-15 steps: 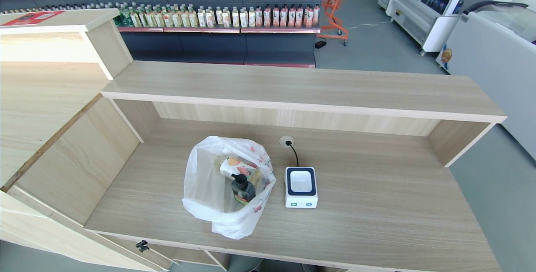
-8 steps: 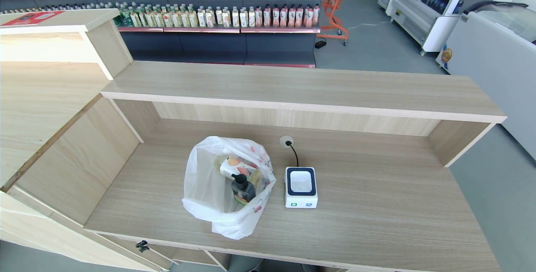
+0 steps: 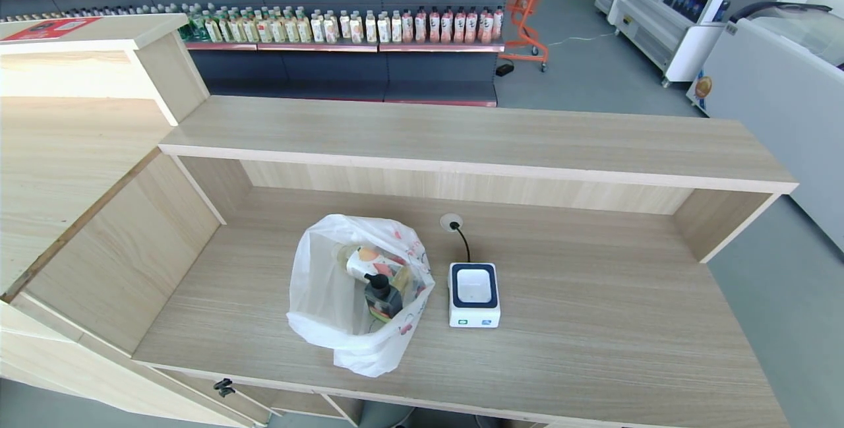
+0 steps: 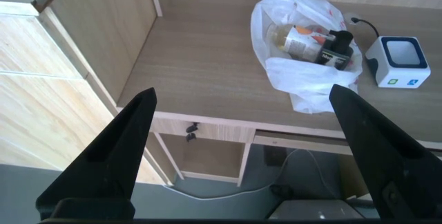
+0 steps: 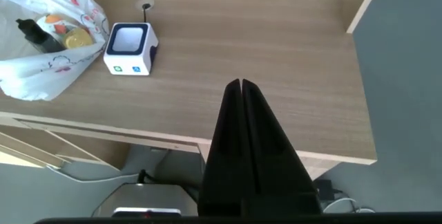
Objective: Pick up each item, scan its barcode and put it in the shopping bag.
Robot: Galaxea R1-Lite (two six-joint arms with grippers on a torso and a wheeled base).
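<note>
Left wrist view: left claw [image 4: 243, 94] spread apart, bag [image 4: 304, 82] well ahead; right claw [image 5: 240, 83] pressed together. The slack bag could slump, spilling bottles [image 4: 298, 42].

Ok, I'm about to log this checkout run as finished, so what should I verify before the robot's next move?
1. Both the pump bottle and the drink bottle lie inside the shopping bag: ok.
2. Mouth of the bag open: ok.
3. Window of the scanner uncovered, its cable attached: ok.
4. The left gripper open, holding nothing: ok.
5. The right gripper shut, holding nothing: ok.
6. Every barcode actually scanned: cannot tell.
</note>
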